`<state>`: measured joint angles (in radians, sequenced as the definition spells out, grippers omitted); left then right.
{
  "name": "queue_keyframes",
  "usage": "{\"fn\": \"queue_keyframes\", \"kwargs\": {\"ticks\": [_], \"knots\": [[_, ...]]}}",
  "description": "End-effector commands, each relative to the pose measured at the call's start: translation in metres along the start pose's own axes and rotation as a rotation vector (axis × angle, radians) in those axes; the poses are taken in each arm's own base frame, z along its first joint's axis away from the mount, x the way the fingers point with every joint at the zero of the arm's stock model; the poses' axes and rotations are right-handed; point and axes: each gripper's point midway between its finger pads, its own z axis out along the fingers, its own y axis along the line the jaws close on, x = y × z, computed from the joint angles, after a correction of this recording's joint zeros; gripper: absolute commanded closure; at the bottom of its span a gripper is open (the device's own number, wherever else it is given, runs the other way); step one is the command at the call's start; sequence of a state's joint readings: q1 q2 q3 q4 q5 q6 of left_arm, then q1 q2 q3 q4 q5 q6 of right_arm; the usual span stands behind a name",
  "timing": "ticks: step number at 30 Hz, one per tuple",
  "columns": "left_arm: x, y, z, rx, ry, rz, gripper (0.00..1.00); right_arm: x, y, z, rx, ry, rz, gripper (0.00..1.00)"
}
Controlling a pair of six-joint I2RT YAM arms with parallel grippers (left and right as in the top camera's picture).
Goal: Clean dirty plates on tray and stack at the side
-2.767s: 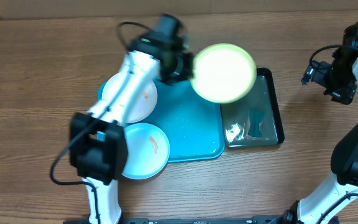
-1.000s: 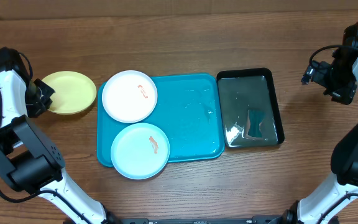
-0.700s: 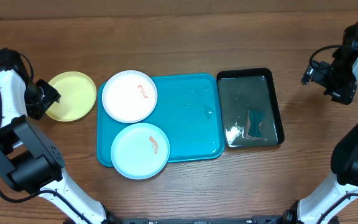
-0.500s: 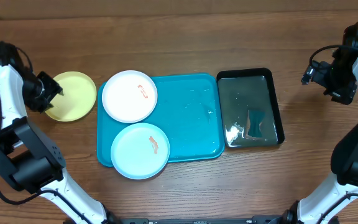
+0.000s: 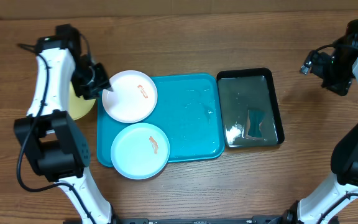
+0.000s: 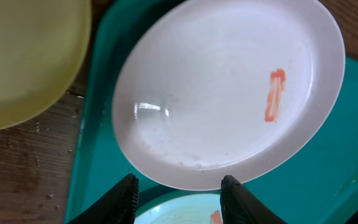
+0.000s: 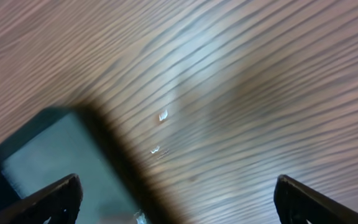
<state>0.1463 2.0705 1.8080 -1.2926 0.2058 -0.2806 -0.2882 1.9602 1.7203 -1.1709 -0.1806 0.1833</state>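
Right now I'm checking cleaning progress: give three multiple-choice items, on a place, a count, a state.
1. Where is the green plate? A on the table, left of the tray; B in the black basin; C on the tray.
2. How many plates lie on the tray? A one; B two; C three.
3. The left tool: A shut on the green plate; B out of view; C open at the white plate's rim.
A, wood beneath it; B, white plate, blue plate; C, fingers apart.

arms [image 5: 42,81]: white shells | joints [image 5: 55,146]: black housings | jaws: black, tapered
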Motion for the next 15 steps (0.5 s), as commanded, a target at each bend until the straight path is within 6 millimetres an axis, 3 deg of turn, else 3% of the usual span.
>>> {"fn": "queue_keyframes", "kwargs": {"ticks": [1,2,3,4,7,15], "knots": [[0.004,-0.019,-0.011,-0.005,-0.030,0.076,0.56,0.011,0.041,-0.009,-0.236,0.061,0.001,0.13],[0.006,-0.024,-0.010,-0.006,-0.027,0.090,0.57,0.015,0.051,-0.011,-0.292,0.078,-0.005,0.54],[0.008,-0.029,-0.008,-0.006,-0.024,0.103,0.57,0.019,0.061,-0.012,-0.334,0.094,-0.021,0.80],[0.010,-0.034,-0.007,-0.006,-0.023,0.116,0.57,0.023,0.069,-0.012,-0.352,0.104,-0.041,0.96],[0.015,-0.047,-0.004,-0.004,-0.022,0.152,0.57,0.039,0.095,-0.007,-0.354,0.126,-0.146,0.96],[0.026,-0.071,0.001,-0.001,-0.020,0.216,0.60,0.088,0.194,0.023,-0.273,0.083,-0.428,0.96]]}}
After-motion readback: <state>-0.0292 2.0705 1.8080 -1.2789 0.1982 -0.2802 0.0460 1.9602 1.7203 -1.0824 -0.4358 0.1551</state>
